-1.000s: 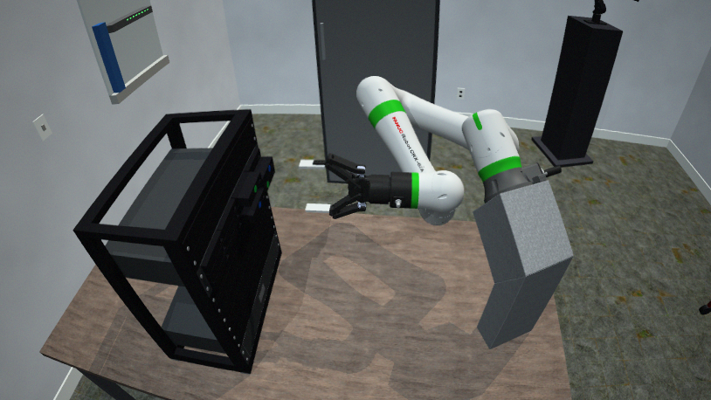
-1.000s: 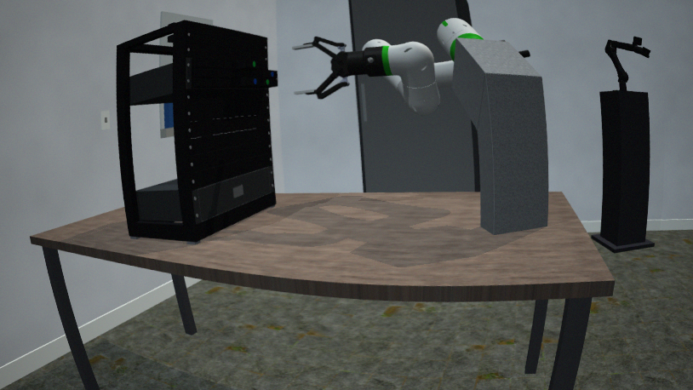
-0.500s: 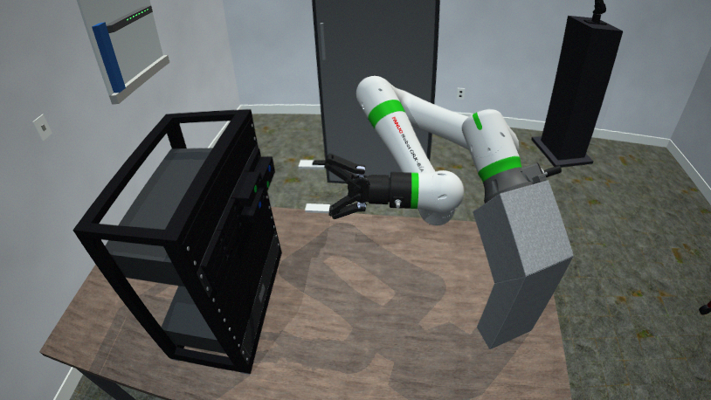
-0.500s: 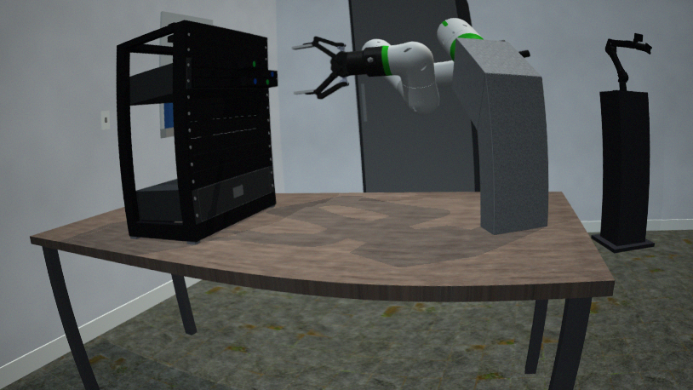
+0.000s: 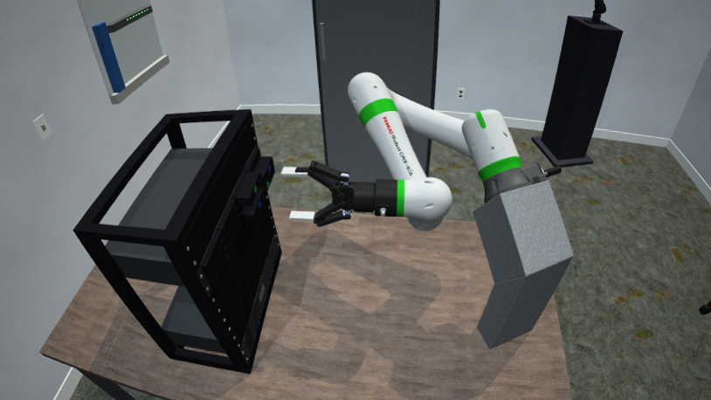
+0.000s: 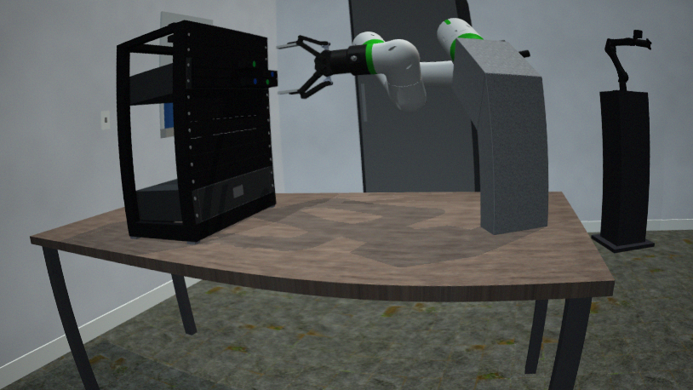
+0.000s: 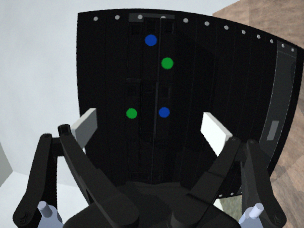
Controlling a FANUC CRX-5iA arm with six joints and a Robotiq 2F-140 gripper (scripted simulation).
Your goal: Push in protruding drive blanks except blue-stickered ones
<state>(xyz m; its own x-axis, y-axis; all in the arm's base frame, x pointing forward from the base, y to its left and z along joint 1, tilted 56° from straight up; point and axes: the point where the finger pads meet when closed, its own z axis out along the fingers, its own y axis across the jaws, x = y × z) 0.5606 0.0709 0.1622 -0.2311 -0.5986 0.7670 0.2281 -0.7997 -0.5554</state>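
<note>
The black open-frame rack [image 5: 139,233] [image 6: 123,145] [image 7: 234,82] stands upright on the left of the wooden table [image 5: 397,323] [image 6: 387,261]. Near its top front are drive blanks with round stickers. The blue-sticker blank [image 5: 268,168] [image 6: 272,74] [image 7: 151,40] and the green-sticker blank [image 5: 267,183] [image 6: 266,82] [image 7: 167,64] stick out on the far side. A second green-sticker blank [image 5: 255,189] [image 6: 254,63] [image 7: 131,113] and a second blue-sticker blank [image 5: 260,203] [image 6: 254,81] [image 7: 164,112] sit nearer. My gripper [image 5: 293,193] [image 6: 284,68] [image 7: 150,120] is open and empty. It faces these blanks, a short gap from them.
The arm's grey pedestal [image 5: 521,248] [image 6: 504,135] stands on the table's right side. A dark door [image 5: 372,59] is behind the arm. A black pillar [image 5: 579,84] [image 6: 622,164] stands on the floor at the right. A wall panel [image 5: 124,44] hangs behind the rack.
</note>
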